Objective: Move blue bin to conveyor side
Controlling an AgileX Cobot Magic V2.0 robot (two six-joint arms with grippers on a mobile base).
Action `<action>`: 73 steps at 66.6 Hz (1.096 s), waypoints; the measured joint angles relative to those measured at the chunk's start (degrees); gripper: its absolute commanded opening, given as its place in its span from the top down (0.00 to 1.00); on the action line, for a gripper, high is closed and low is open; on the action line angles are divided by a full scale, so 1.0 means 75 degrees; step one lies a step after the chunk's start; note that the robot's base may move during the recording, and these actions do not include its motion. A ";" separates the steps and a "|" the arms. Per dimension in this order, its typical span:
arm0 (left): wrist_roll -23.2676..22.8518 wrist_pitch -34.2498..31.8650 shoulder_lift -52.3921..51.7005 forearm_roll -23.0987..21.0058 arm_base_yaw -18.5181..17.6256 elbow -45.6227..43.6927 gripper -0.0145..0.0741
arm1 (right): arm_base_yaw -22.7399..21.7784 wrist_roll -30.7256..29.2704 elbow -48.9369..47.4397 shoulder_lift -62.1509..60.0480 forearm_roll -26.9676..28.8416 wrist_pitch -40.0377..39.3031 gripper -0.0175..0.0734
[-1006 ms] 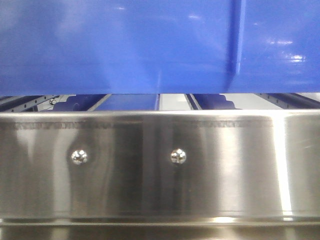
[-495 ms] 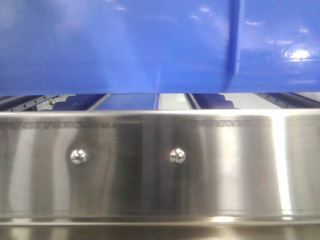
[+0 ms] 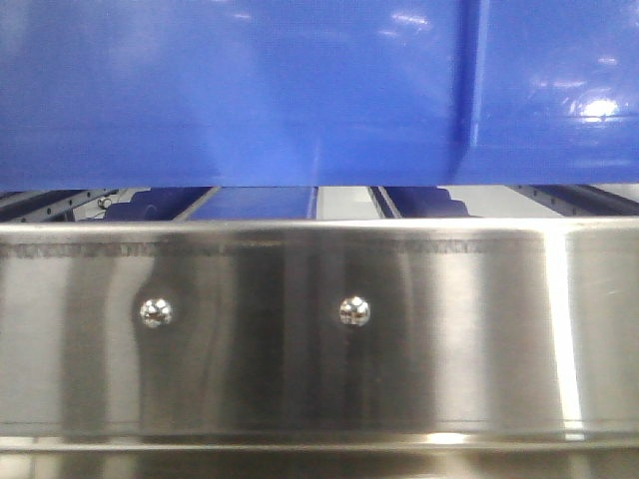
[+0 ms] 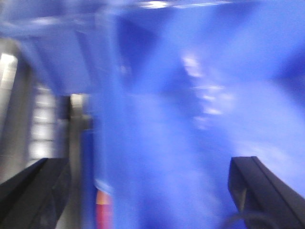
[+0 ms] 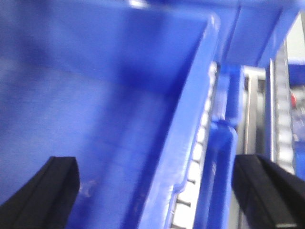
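The large, glossy, royal-blue plastic rectangular bin (image 3: 250,90) fills the whole upper part of the front view, its smooth wall broken by one thin vertical rib right of centre. Its lower edge sits above and apart from the shiny stainless-steel rail (image 3: 479,329), which spans the frame below it and carries two round rivets (image 3: 157,312). Through the narrow gap between them, thin grey metal bars (image 3: 384,203) and further blue shapes show behind. In the right wrist view the bin's smooth inner wall (image 5: 95,95) lies to the left, and its thickened rim runs diagonally up the middle. The right gripper (image 5: 156,162) has its black fingers (image 5: 52,191) spread wide, one over the bin's inside and one outside the rim, neither visibly touching the plastic. Just beside the bin's outer wall stands another blue plastic piece (image 5: 224,143), and beyond it upright silver metal rails (image 5: 274,119). The left wrist view is badly blurred: blue bin wall (image 4: 190,119) fills most of it, with the left gripper (image 4: 147,164) showing its two black fingers (image 4: 264,191) set far apart at the bottom corners. Whether they touch the bin cannot be told. A grey metal surface (image 4: 43,124) shows at the left edge.
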 measured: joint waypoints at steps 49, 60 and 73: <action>-0.0219 0.0084 0.0233 0.0725 0.0000 -0.0037 0.20 | 0.0798 0.0874 -0.0487 0.1618 -0.1060 0.0030 0.25; -0.0219 0.0084 0.0282 0.0739 0.0000 -0.0037 0.20 | 0.0798 0.1065 -0.0521 0.1618 -0.1381 0.0030 0.25; -0.0219 0.0084 0.0347 0.0739 0.0000 -0.0037 0.20 | 0.0798 0.1299 -0.0521 0.1618 -0.1432 0.0030 0.25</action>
